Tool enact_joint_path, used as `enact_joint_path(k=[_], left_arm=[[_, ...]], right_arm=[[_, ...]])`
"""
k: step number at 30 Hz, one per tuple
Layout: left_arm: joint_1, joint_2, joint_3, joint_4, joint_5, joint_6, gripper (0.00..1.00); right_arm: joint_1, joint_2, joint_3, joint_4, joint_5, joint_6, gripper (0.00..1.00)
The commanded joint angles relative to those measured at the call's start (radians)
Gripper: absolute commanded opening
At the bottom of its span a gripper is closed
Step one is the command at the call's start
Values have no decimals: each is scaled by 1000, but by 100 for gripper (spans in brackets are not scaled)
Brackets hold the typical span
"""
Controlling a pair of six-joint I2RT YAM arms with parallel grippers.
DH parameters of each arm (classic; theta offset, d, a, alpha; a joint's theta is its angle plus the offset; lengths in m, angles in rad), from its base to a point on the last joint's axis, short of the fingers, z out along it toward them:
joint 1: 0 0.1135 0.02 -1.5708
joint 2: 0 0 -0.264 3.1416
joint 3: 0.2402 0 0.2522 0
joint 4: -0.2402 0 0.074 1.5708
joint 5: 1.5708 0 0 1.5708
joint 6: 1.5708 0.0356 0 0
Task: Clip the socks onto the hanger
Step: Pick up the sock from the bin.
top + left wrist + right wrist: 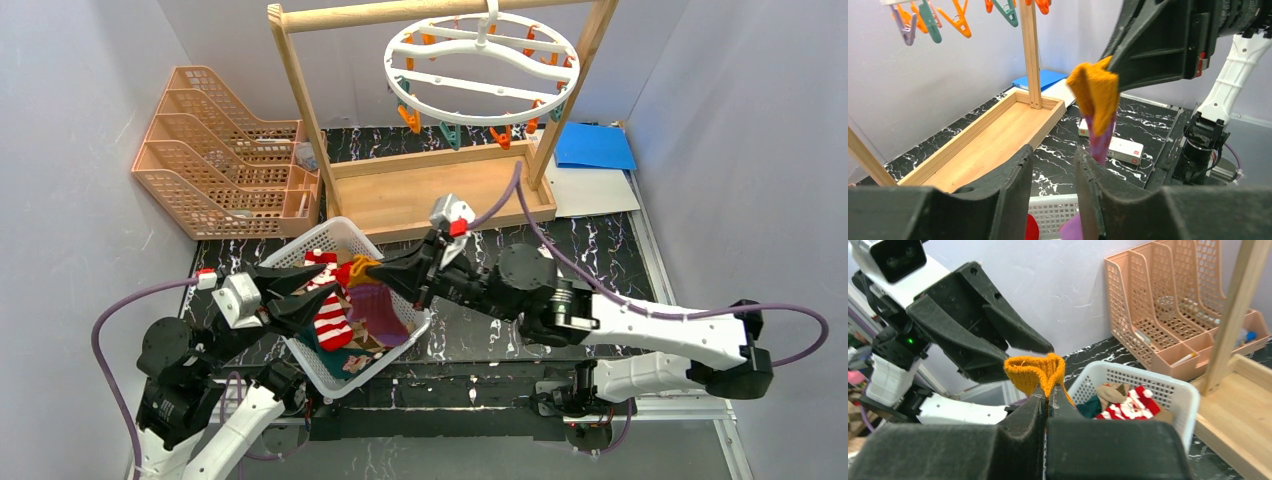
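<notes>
The left gripper [335, 285] [1053, 151] hovers over the white basket [345, 222], its 2 fingers apart and gripping nothing. A striped sock [330, 320] lies in the basket below it. Just beyond its tips hangs the purple sock [378, 310] [1095, 92] [1033, 371]. To the right, the right gripper [375, 272] [1047, 390] is clamped together on that sock's orange cuff, holding it up above the basket. The hanger [488, 38] hangs from the wooden rack [300, 90], well beyond both grippers.

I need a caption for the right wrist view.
Right end effector shut on the sock's orange cuff; left end effector open behind.
</notes>
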Motion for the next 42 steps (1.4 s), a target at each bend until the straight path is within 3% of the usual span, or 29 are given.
enact_joint_path(k=[1,7,12,17,29,42], left_arm=[[-4,-7,26,-6,-71,3,38],[-4,85,82,49,-53,-138,66],[-4,211,126,102,30,-363,73],[-4,219,69,186,-30,-549,77],[-4,320,28,168,163,-751,80],[-5,335,-2,92,231,-761,69]], right_arm=[[-2,-97,-10,-62,-21,-135,1],[-1,-139,-5,-233,-122,-293,1],[-1,-190,-98,-278,-124,-433,1],[-1,-239,-192,-237,-90,-533,1],[1,-223,-177,-185,-55,-795,1],[1,-169,-138,-119,-68,-818,1]])
